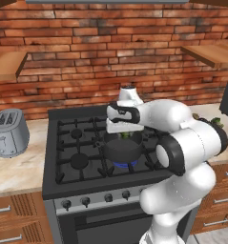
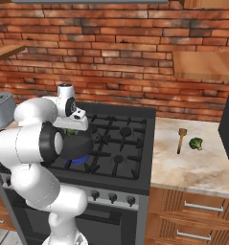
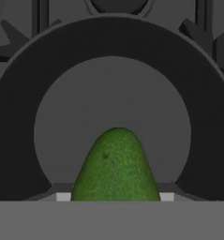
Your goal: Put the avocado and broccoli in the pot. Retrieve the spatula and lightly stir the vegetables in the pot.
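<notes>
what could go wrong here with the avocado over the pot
1. The avocado sits between the fingers above the pot; let go from this height, it might bounce or roll over the low rim onto the stove.
2. Blue flame shows under the pot, so dipping the gripper deep risks heat.
3. The broccoli and spatula wait far off on the right counter, a long swing.

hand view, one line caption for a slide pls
Avocado gripped in the hand, poised directly above the empty dark pot on the stove.
</notes>
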Controlling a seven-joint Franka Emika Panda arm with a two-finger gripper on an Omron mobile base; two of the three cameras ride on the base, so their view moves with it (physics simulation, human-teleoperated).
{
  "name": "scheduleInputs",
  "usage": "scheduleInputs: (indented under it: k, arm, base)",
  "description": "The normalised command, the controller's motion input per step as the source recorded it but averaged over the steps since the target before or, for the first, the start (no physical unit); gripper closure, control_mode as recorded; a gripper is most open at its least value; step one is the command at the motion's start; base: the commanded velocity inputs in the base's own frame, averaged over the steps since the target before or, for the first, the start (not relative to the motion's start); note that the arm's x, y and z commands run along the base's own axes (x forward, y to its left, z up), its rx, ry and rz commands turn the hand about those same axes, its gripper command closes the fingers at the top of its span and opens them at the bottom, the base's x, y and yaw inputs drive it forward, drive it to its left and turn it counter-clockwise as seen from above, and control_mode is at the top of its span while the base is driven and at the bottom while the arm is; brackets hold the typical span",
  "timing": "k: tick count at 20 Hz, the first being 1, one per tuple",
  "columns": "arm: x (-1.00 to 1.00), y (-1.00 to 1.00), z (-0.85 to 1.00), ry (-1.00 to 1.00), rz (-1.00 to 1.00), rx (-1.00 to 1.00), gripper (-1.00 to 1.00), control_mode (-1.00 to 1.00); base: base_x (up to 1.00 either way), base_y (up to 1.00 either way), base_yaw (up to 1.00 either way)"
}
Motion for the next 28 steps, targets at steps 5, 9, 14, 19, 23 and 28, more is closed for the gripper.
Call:
scheduleInputs:
  k: [5,9,14,19,23,28]
  arm:
    - [0.0,0.02,-0.56,0.0,0.0,0.0,1.0,-1.0]
    - [0.13,0.0,-0.13,0.0,0.0,0.0,1.0,-1.0]
    - [0.45,0.0,0.0,0.0,0.0,0.0,1.0,-1.0]
    - [0.24,0.09,-0.02,0.0,0.0,0.0,1.0,-1.0]
    - [0.2,0.09,-0.21,0.0,0.0,0.0,1.0,-1.0]
    - [0.05,0.0,-0.51,0.0,0.0,0.0,1.0,-1.0]
  base:
    - [0.0,0.0,0.0]
    - [0.0,0.0,0.0]
    - [0.0,0.0,0.0]
    - [0.0,0.0,0.0]
    - [0.0,0.0,0.0]
    - [0.0,0.0,0.0]
